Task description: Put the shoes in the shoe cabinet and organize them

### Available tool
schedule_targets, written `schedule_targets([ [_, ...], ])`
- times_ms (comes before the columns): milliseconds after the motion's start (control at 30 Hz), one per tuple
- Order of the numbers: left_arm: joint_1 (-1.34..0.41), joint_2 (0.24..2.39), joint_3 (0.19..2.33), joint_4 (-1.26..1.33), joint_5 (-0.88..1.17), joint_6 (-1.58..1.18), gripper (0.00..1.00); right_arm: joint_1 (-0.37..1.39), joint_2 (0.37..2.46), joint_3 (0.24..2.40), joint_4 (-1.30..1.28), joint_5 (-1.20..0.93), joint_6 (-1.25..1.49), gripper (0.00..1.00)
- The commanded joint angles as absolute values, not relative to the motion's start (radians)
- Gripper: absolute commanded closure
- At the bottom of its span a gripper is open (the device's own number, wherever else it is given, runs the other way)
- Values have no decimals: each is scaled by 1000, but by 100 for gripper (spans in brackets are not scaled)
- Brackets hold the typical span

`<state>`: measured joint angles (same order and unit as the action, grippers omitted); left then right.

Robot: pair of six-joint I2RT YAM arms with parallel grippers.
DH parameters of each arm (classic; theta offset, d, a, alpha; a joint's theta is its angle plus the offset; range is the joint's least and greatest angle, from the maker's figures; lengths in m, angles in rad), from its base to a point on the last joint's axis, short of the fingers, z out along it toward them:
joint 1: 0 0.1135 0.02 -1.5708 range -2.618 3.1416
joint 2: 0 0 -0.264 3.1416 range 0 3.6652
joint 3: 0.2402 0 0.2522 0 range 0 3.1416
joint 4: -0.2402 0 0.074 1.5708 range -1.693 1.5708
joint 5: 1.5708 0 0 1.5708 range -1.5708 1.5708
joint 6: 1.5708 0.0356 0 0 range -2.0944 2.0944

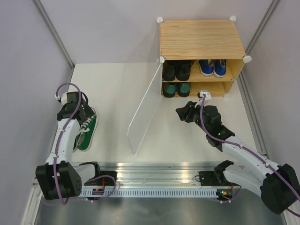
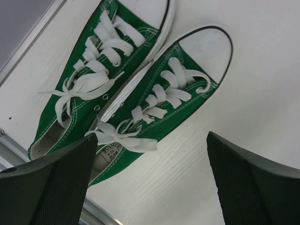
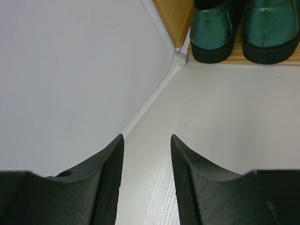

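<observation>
The shoe cabinet [image 1: 201,40] stands at upper right of the overhead view, its translucent door panel [image 1: 145,110] swung open. Black dress shoes [image 1: 176,70] and blue sneakers [image 1: 212,67] share the upper shelf; dark green shoes [image 1: 177,88] sit lower left, only heels showing. Green white-toed sneakers [image 2: 131,89] lie side by side on the counter [image 1: 117,84] at left, partly hidden overhead by the left arm. Left fingers [image 2: 51,183] spread wide above them, empty; right fingers [image 3: 93,187] stand parted, gripping nothing, before the lower shelf.
</observation>
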<state>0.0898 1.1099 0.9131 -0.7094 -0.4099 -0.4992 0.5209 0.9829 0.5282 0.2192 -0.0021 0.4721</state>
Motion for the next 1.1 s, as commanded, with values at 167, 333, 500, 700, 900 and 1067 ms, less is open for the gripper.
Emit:
schedule_targets([
  [167,255,1193,908,-735,-417,-561,0,518,974,492,224,2,509,47],
  [333,334,1226,897,-736,-422,-549,0,518,959,483,225,-26,534,42],
  [500,383,1243,885,-732,-362,-522,1,518,950,477,210,-15,554,32],
  [700,402,1293,881,-698,-353,-448,0,514,925,483,169,35,561,24],
  [900,439,1393,887,-674,-341,-440,0,508,905,483,147,66,563,23],
  [1067,439,1457,896,-647,-278,-425,0,503,911,483,138,71,561,22],
])
